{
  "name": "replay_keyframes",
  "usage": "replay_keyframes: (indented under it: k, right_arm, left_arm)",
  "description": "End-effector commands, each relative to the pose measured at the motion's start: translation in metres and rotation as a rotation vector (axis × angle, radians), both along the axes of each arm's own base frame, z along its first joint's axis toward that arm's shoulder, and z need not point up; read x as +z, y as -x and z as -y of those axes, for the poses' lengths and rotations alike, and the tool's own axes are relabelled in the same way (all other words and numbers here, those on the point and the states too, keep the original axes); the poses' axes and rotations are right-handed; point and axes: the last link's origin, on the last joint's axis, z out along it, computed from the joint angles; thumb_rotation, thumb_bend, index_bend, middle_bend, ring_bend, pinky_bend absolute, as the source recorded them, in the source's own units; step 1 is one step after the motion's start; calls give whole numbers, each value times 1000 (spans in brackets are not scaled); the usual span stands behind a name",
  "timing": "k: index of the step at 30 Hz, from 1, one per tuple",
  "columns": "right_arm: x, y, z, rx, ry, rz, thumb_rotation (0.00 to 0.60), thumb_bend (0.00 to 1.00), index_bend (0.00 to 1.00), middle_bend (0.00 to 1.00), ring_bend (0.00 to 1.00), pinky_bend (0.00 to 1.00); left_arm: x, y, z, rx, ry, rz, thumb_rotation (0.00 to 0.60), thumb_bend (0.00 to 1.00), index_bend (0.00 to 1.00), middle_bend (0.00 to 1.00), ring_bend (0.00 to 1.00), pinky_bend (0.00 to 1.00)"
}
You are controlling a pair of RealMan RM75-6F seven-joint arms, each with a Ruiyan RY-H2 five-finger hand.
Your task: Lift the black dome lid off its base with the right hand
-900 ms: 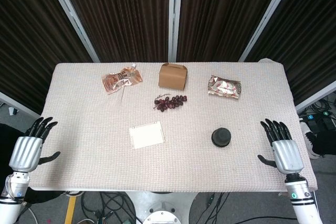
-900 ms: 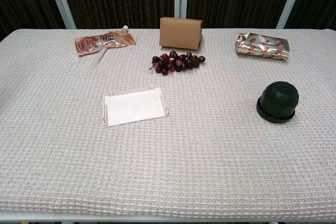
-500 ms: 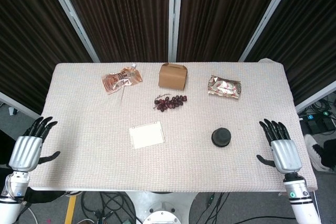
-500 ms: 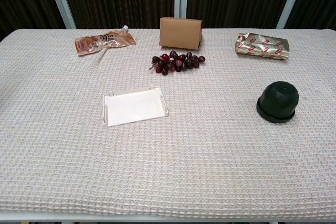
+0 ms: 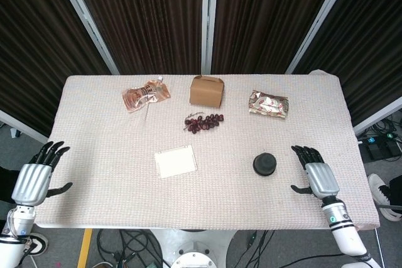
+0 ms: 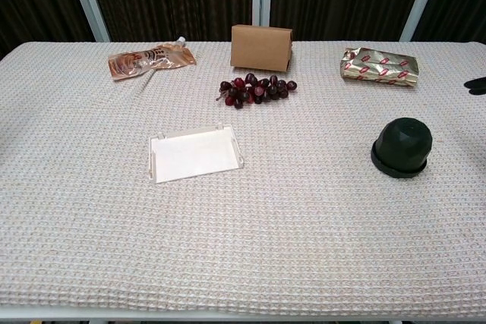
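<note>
In the head view, the right robot hand [image 5: 313,176] is seen spread wide and empty above the counter [image 5: 113,180], with the black dome lid [image 5: 264,164] seated on its base just to its left, apart from it. The left robot hand [image 5: 34,179] is held open over the counter's far left edge. No print on the foil packet [image 5: 269,104] or orange pouch [image 5: 146,95] can be read.

In the chest view, a closed brown box [image 6: 262,47], grapes [image 6: 254,89] and an empty white tray [image 6: 194,154] are shown further left of the lid [image 6: 402,146].
</note>
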Motion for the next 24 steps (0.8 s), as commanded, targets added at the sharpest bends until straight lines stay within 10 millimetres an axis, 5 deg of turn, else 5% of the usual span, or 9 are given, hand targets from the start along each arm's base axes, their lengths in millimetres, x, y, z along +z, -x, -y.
replay_keyframes:
  k: [1, 24]
  right_arm:
    - [-16, -2, 14, 7, -26, -8, 600, 19, 0, 72, 0, 0]
    - [-59, -20, 47, 10, -106, 20, 600, 19, 0, 133, 0, 0]
  left_arm:
    - [1, 1, 0, 3, -1, -1, 600, 23, 166, 107, 76, 305]
    - [4, 6, 2, 16, -7, -3, 600, 23, 166, 107, 76, 304]
